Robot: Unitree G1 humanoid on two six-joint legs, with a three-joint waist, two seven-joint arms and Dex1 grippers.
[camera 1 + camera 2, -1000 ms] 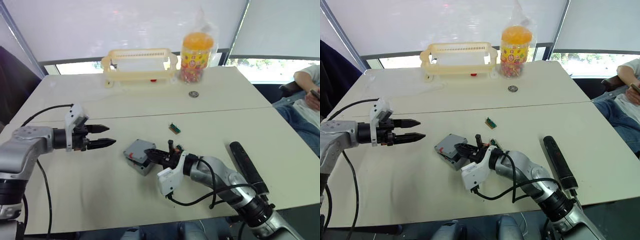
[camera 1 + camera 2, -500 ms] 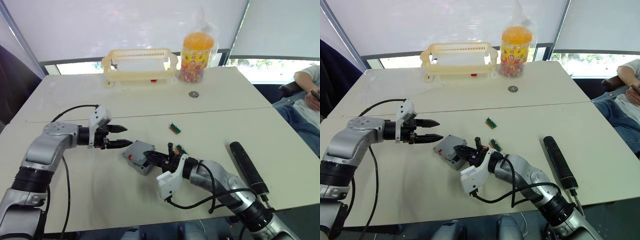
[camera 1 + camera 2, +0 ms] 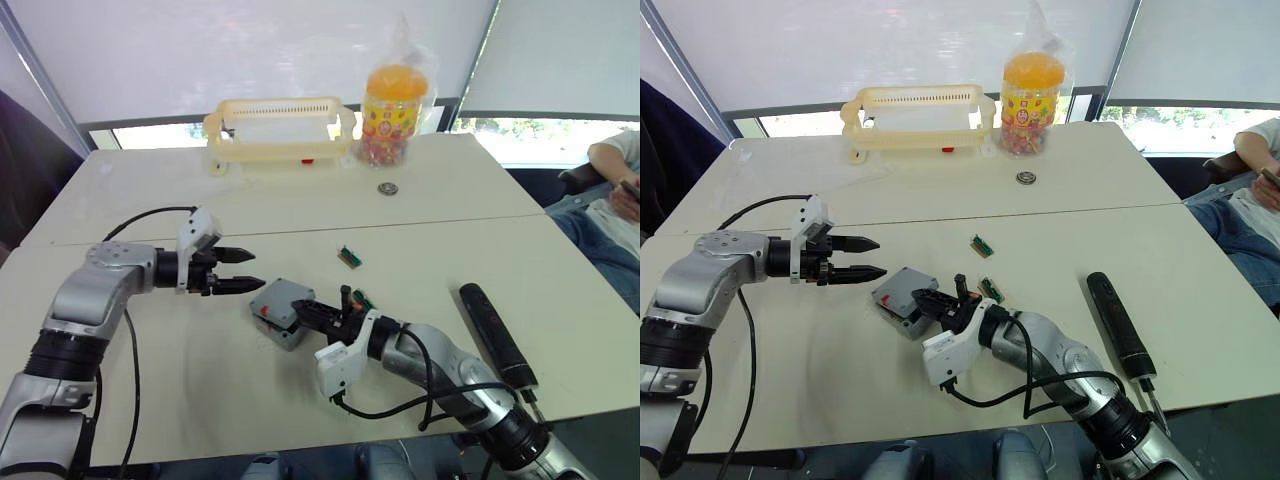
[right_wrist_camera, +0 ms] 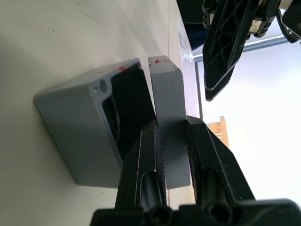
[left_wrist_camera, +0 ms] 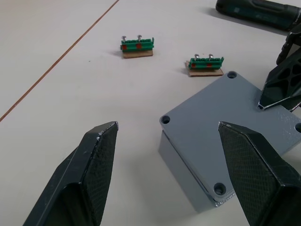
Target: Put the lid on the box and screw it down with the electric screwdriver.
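The box (image 3: 277, 318) is the landmark here, sitting on the white table (image 3: 150, 370) near its front middle. To the box's left, the left gripper (image 3: 243, 271) hangs just beside it with its two fingers spread apart and nothing between them. On the box itself, the lid (image 5: 235, 117) lies over the opening (tilted up at one edge, as the right wrist view shows a gap between the two). At the box's right side, the right gripper (image 3: 312, 313) is clamped on the lid's edge. Two small green connector pieces (image 5: 137, 46) lie just beyond the box. Well to the box's right, the electric screwdriver (image 3: 496, 333) lies flat on the table.
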